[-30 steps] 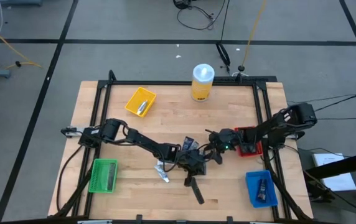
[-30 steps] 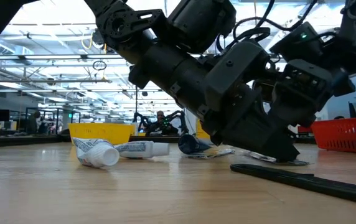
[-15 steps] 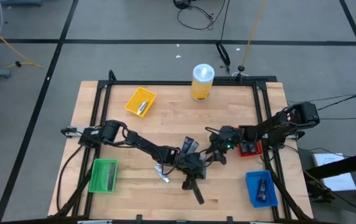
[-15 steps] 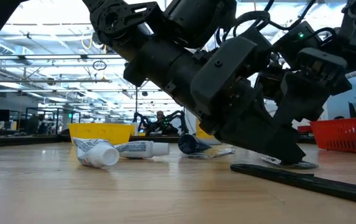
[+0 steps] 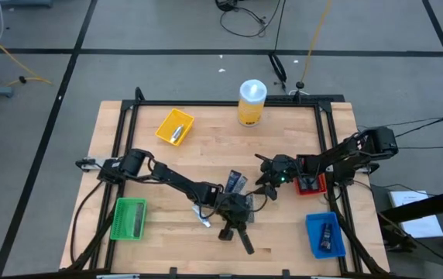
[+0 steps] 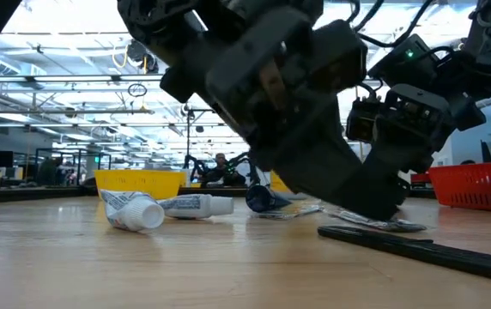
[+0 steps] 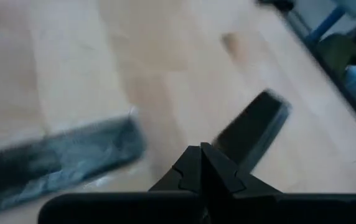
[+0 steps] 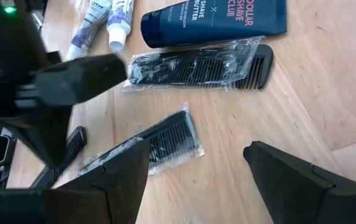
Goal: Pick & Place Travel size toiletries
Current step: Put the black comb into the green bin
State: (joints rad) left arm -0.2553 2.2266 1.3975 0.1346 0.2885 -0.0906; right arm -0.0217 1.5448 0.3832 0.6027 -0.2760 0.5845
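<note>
The left gripper [image 5: 229,230] is held low at the bench's [image 5: 206,143] near middle, fingers together on nothing visible. The right gripper [image 8: 193,171], fingers apart, is poised over a wrapped comb [image 8: 150,140] (others lie beside it). A centred, level descent should be made before closing.

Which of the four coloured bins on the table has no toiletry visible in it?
None of them; the green, yellow, red and blue bins each show something inside.
</note>
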